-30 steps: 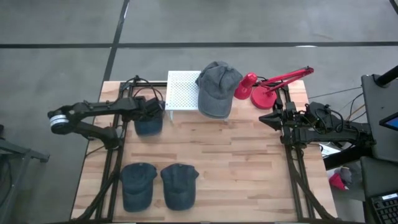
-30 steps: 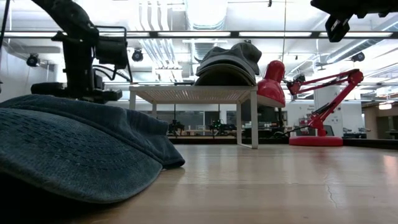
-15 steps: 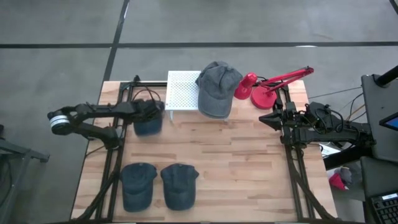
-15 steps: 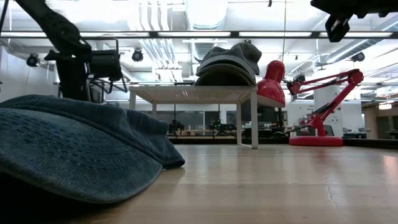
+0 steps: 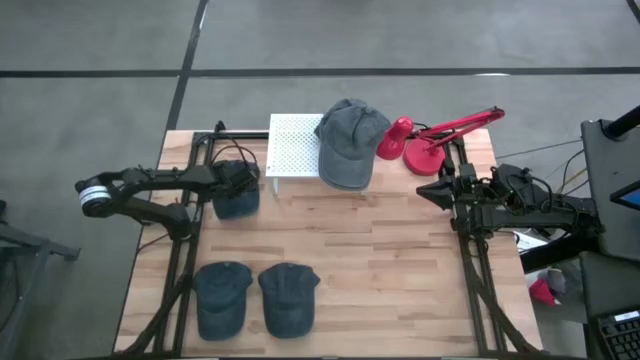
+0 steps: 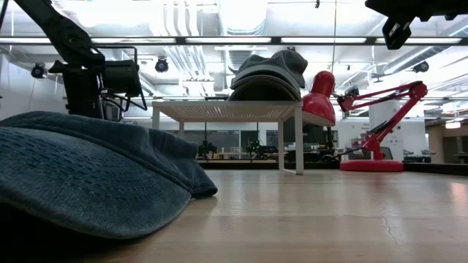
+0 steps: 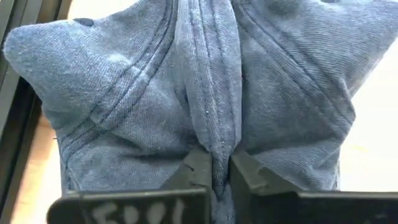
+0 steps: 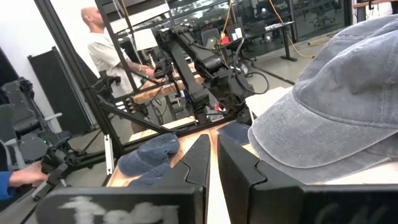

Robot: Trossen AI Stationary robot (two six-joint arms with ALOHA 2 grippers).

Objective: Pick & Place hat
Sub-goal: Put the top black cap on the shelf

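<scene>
Hat [image 5: 238, 200], the dark blue one, is resting on the table, pinched in the left gripper [image 5: 240, 182], whose fingers [image 7: 200, 175] are squeezing a fold of the denim crown between them; the fabric is bunching up and spreading out to either side just ahead of the fingertips. That gripper is hovering right beside the near corner of the white perforated stand [image 5: 292, 146], with the cap sitting below it on the wooden table [image 5: 380, 260]. A grey cap [image 5: 350, 140] is already sitting on the far end of that stand, well apart from the left gripper, and a red desk lamp [image 5: 425, 138] is standing just past it. Two more blue caps [image 5: 255, 297] are lying side by side on the table, well back from the gripper toward the front edge. The right gripper [image 5: 436, 189] is waiting off at the opposite side, near the lamp, its fingers drawn close together on nothing. Beyond it, a person [image 8: 107, 53] in a white shirt is standing among other rigs.
</scene>
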